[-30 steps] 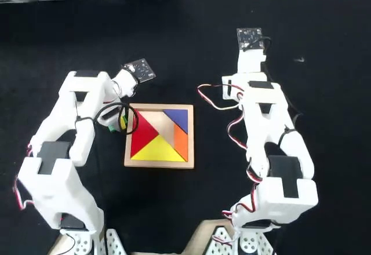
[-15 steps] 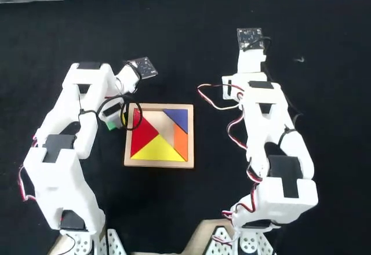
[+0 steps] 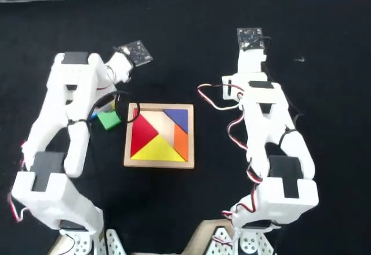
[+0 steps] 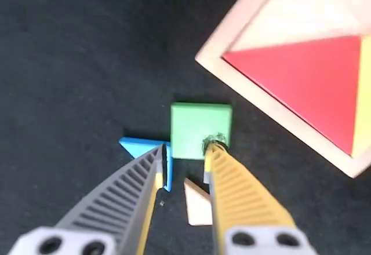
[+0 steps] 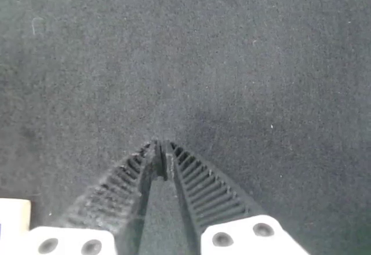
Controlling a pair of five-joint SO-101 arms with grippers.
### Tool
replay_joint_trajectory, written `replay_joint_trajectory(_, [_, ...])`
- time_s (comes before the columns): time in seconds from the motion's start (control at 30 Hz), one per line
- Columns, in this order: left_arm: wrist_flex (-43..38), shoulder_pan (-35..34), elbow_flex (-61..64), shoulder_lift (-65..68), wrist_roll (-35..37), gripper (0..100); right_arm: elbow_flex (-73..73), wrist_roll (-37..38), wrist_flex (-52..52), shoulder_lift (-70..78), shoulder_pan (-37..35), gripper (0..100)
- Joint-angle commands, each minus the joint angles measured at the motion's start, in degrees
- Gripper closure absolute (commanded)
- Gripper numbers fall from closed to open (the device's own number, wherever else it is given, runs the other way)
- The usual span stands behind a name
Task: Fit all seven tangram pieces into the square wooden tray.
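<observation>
Getting past halfway: four pieces (image 3: 152, 149) are sitting in the tray (image 3: 159, 164), three are waiting outside.
Green square (image 4: 200, 128) is lying right at the tips of the open, empty left gripper (image 4: 186, 148), blue triangle (image 4: 138, 146) and pale triangle (image 4: 197, 206) lying beside them; right gripper (image 5: 160, 150) is sitting closed, well apart.

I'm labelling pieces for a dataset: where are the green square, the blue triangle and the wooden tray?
green square (image 4: 197, 126), left wrist view, middle of its top face.
blue triangle (image 4: 137, 147), left wrist view, its exposed pointed corner.
wooden tray (image 3: 159, 164), high view, bare wooden rim.
</observation>
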Motion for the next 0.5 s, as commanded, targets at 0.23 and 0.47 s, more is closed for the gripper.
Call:
replay_joint_trajectory(0.23, [-16.35, -0.22, 13.93, -5.71, 1.49, 74, -3.3, 0.7, -0.88, -0.31, 0.79, 98.8])
replay_joint_trajectory(0.47, [-30.42, -1.36, 23.96, -5.63, 1.93, 75, -3.3, 0.7, -0.88, -0.31, 0.79, 98.8])
